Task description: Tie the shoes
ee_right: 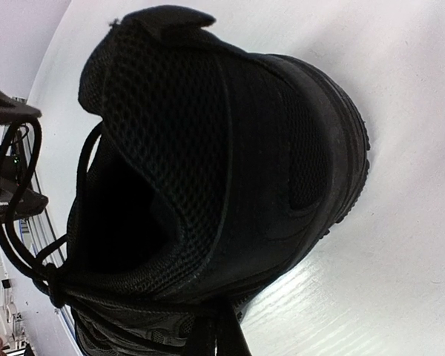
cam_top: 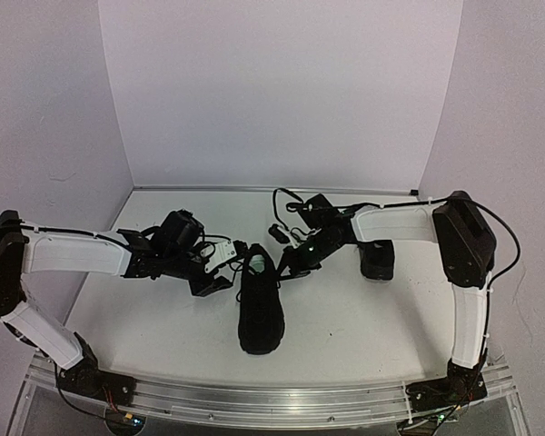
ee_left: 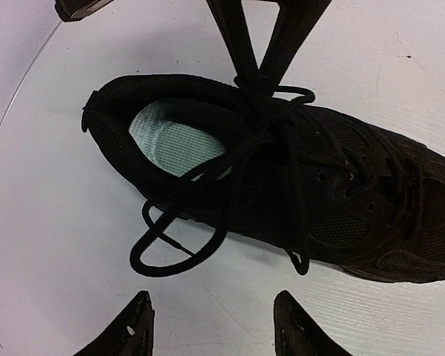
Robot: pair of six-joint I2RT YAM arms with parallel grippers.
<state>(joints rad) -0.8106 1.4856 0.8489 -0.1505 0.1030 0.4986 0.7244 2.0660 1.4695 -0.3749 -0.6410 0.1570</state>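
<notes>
The shoe being worked on (cam_top: 259,313) lies in the middle of the desk (cam_top: 154,331), toe toward the arm bases and mouth pointing away. It sits squarely between the two arms, which looks deliberate: each arm can reach one side of the lacing. The other shoe (cam_top: 378,262) stands off to the right, half hidden behind the right arm and well apart, apparently waiting its turn. In the left wrist view the pale green insole (ee_left: 170,137) shows in the mouth. The laces (ee_left: 208,167) spill over the collar and stand up in a loose loop in the air beside the shoe, and I can see no bow drawn up. The right pincer (ee_left: 256,74) reaches in from the shoe's right side with its jaws pressed together just where the laces cross at the top of the tongue. It appears to pinch a strand there, I'd guess to keep the crossing from slackening. The left pincer (ee_left: 219,330) hovers on the shoe's left side, near the loose loop. Its jaws are roughly half apart with nothing between them, touching neither lace nor shoe. My guess is it is held that way to close on the loop.
</notes>
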